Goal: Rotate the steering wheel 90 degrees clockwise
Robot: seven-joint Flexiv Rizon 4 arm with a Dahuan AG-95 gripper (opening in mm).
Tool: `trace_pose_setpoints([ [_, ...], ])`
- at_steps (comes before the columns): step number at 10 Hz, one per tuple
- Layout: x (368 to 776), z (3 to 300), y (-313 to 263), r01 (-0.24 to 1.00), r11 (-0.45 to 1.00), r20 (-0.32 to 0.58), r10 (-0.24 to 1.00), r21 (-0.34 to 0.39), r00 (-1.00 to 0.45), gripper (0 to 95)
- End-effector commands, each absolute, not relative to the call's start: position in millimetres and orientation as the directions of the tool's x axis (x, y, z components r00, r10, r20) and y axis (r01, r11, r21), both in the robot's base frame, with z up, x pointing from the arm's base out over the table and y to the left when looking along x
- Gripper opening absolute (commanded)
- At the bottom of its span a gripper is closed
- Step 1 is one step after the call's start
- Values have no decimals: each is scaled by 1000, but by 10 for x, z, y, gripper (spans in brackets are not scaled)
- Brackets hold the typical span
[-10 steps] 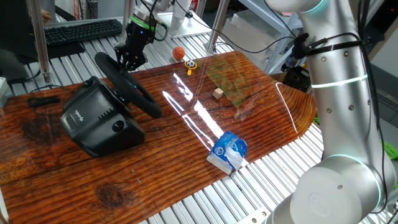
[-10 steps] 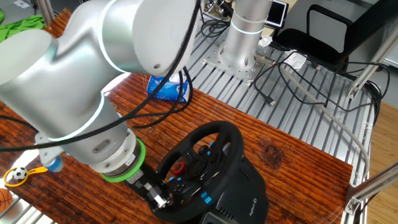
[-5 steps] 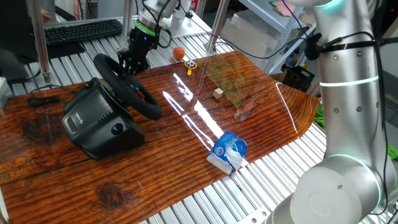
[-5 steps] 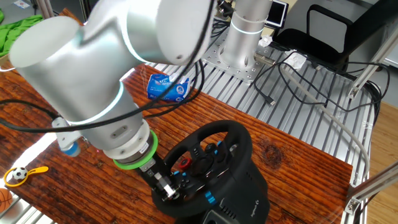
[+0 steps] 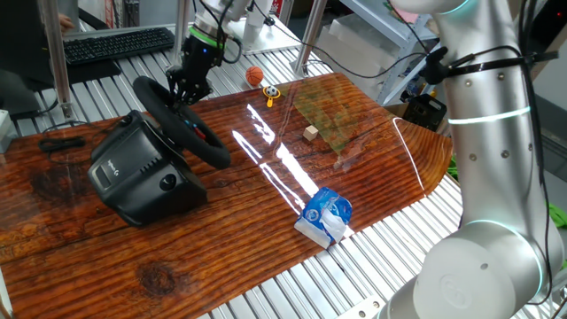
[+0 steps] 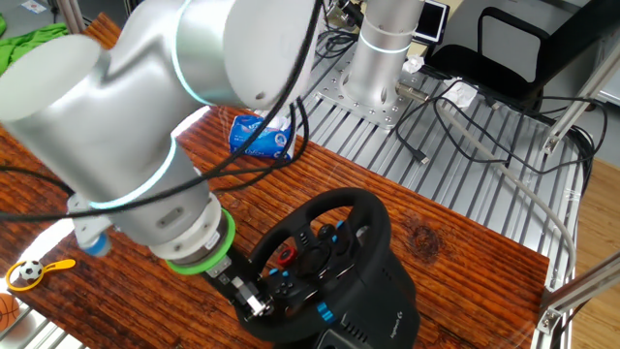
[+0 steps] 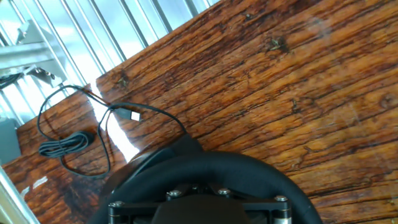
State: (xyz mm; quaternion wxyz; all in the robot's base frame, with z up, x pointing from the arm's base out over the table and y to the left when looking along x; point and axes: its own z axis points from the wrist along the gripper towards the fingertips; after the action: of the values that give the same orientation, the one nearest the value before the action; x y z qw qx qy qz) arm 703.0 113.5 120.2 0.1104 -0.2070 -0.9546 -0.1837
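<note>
Three views: two fixed, one on the hand.

One fixed view, wheel: the steering wheel (image 5: 180, 122) stands tilted on its bulky black base (image 5: 142, 171) near the left end of the wooden table (image 5: 230, 232).
One fixed view, arm: the silver arm (image 5: 483, 133) rises at the right end and reaches over to the far edge, where the gripper (image 5: 185, 87) comes down onto the upper rim of the wheel.
One fixed view, also here: a keyboard (image 5: 118, 43) beyond the far left corner, an orange ball (image 5: 254, 76) at the far edge, a small wooden block (image 5: 310, 133) mid-table, a blue and white packet (image 5: 325, 217) at the near edge.

Other fixed view, wheel: the hub face shows, with blue and red buttons (image 6: 283, 257).
Other fixed view, arm: the wrist with a green ring (image 6: 201, 254) fills the foreground; the gripper (image 6: 251, 301) meets the rim.
Other fixed view, tool: fingers sit at the rim, but I cannot tell whether they clamp it.

Hand view, wheel: the rounded black rim (image 7: 208, 171) curves along the bottom edge.
Hand view, also here: a black cable (image 7: 87, 134) looped on rough, glossy wood grain.
</note>
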Motion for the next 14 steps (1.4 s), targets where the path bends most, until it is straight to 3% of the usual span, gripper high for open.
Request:
trace_pose_setpoints([
  [1,6989,1199,1123,434,853,271,362,289,-892,0],
  [14,6888,1040,980,426,880,218,383,209,-898,0],
])
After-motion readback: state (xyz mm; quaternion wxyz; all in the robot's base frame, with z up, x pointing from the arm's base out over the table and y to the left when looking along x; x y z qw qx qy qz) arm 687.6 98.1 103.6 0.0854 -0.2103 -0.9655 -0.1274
